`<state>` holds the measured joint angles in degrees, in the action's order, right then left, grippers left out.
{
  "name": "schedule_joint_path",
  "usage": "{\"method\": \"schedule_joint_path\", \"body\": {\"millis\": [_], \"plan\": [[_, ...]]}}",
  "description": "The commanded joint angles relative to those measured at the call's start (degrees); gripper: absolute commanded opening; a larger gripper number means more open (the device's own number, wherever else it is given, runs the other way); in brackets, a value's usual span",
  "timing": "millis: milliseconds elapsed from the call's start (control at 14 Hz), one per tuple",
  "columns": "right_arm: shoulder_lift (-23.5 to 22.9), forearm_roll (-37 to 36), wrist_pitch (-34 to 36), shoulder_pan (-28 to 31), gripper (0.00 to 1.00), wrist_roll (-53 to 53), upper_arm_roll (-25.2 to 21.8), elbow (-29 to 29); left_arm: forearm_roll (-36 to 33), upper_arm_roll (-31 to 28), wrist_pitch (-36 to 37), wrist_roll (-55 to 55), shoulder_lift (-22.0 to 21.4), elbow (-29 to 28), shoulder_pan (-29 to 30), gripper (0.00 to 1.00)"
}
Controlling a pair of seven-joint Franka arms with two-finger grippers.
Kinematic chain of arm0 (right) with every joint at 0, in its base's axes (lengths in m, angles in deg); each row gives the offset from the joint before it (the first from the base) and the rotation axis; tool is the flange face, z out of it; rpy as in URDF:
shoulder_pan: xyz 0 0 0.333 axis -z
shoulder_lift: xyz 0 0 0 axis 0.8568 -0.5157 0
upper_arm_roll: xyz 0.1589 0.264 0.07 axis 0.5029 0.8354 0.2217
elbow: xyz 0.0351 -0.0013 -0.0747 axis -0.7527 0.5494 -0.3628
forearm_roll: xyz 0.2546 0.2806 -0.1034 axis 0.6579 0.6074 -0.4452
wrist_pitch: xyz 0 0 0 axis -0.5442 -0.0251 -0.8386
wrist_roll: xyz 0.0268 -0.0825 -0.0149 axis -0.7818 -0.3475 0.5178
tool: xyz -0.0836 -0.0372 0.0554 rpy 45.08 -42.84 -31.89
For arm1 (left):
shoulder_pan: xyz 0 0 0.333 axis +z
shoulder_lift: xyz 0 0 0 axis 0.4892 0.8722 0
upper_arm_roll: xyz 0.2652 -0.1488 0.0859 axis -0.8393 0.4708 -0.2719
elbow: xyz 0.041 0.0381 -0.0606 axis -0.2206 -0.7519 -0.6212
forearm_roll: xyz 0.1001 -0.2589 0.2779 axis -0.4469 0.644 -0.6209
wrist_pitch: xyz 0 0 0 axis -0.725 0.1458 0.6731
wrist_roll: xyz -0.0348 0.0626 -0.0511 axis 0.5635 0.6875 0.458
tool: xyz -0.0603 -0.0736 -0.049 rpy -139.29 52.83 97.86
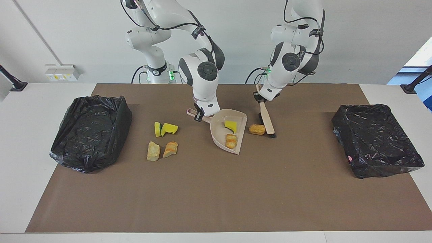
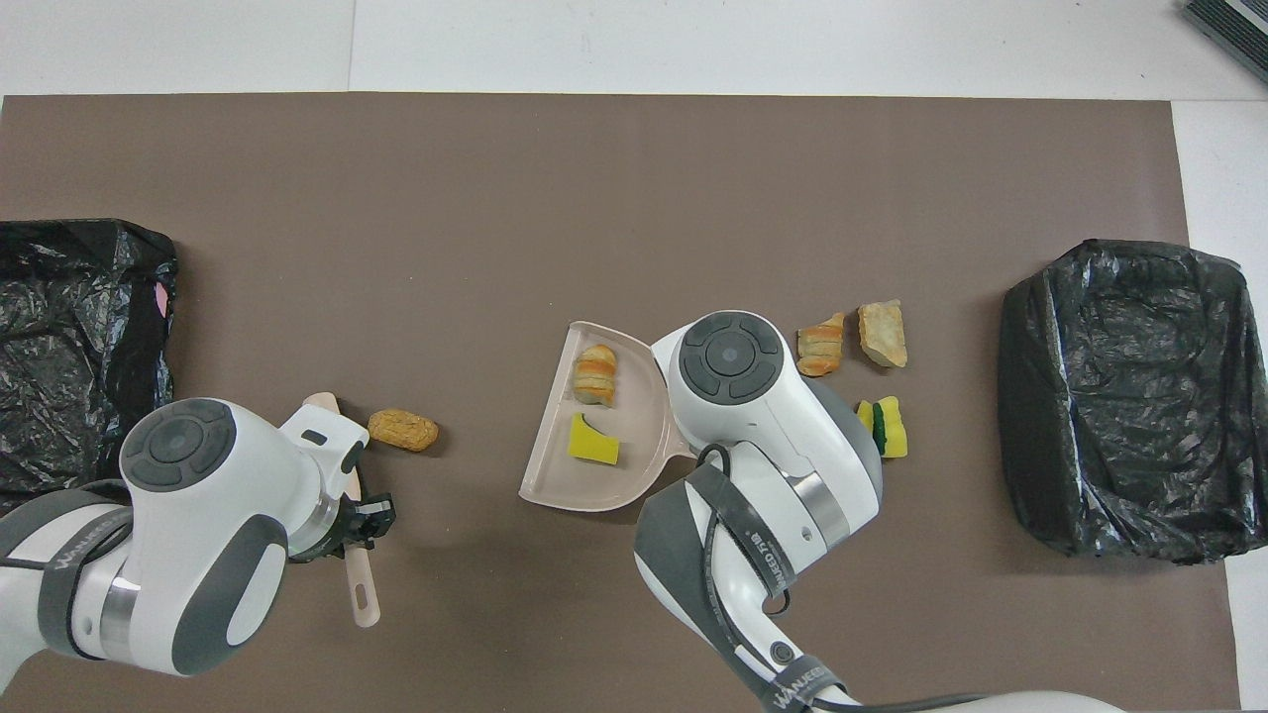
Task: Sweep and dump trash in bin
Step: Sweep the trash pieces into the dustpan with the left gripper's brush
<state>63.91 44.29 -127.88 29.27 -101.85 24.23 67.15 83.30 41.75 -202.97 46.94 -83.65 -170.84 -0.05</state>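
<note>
Beige dustpan (image 1: 226, 135) lies mid-bench on the brown mat (image 1: 216, 189), its handle clamped in the closed right pincer (image 1: 199, 116); 1 yellow-green sponge chunk (image 1: 231, 126) and 1 bread piece (image 1: 231, 140) sit inside it; left pincer (image 1: 259, 98) is closed on the brush (image 1: 266, 119) handle, bristles down on the mat; brown nugget (image 1: 257, 129) lies between brush and dustpan; 4 scraps (image 1: 163, 140) rest between dustpan and the black bin (image 1: 89, 131) at the right arm's end.
</note>
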Motion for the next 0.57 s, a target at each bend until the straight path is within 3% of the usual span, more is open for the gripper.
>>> {"method": "schedule_joint_path", "body": {"millis": [0,215,501], "plan": [[1.3,-0.5,0.6,0.0,0.00,-0.4,0.1,1.4,1.4,-0.4,-0.8,-1.4,2.5,3.5,-3.9,0.00],[1.3,-0.5,0.6,0.0,0.00,-0.4,0.1,1.4,1.4,-0.5,-1.9,3.8,2.5,4.2,-9.7,0.00],[1.3,-0.5,0.6,0.0,0.00,-0.4,0.1,1.4,0.6,-0.9,3.3,4.6,1.5,4.8,-9.4,0.00]]}}
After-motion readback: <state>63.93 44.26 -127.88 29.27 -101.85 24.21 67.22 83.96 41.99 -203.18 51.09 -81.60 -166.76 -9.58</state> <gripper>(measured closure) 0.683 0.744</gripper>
